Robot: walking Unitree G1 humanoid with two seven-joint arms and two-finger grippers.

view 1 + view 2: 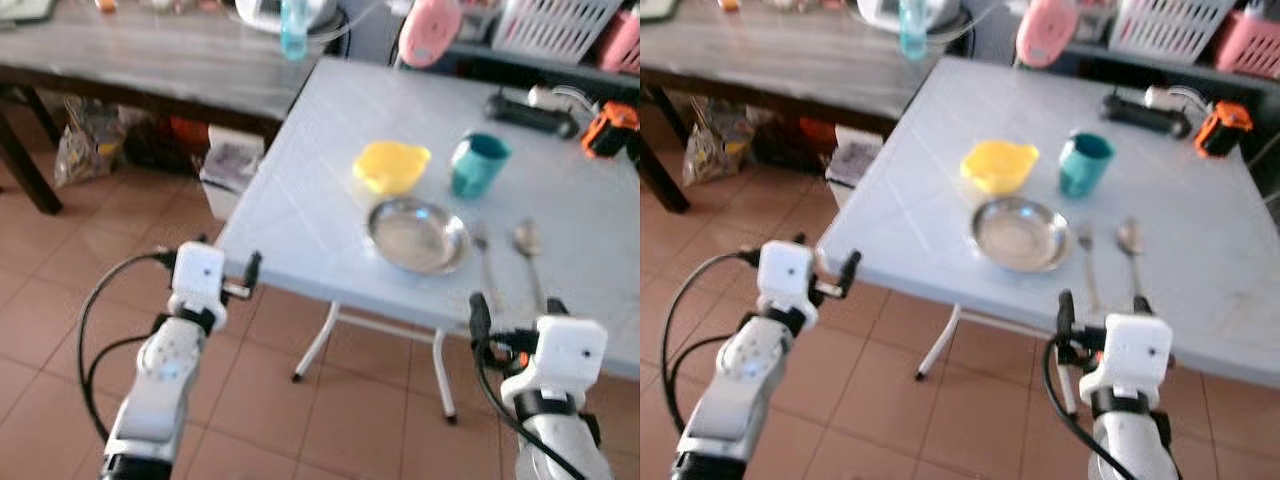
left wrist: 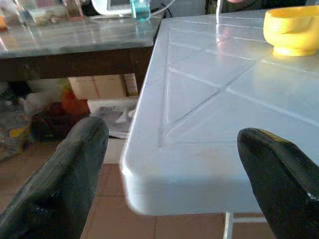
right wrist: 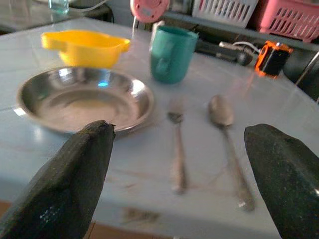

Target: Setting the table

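- The setting lies on the pale blue folding table (image 1: pixel 330 190), taken here from the steel plate (image 1: pixel 417 234): the fork (image 1: pixel 483 262) lies just beside the plate on its right, the spoon (image 1: pixel 530 258) just beyond the fork, parallel to it.
- The yellow bowl (image 1: pixel 391 165) stands just behind the plate, the teal mug (image 1: pixel 478 164) behind and to the right of it.
- By the look of it the setting is close to laid. Any further nudge would best be small, coming in low from the near edge, so that the cutlery stays straight and the plate is not knocked.
- The right gripper (image 3: pixel 184 184) is held just short of the table edge, in front of the fork and spoon, fingers spread wide and holding nothing.
- The left gripper (image 2: pixel 174 184) is raised before the near-left corner, well to the left of the plate, jaws likewise wide and empty.
- The head views are soft, but the right wrist view shows the fork clear of the plate rim.
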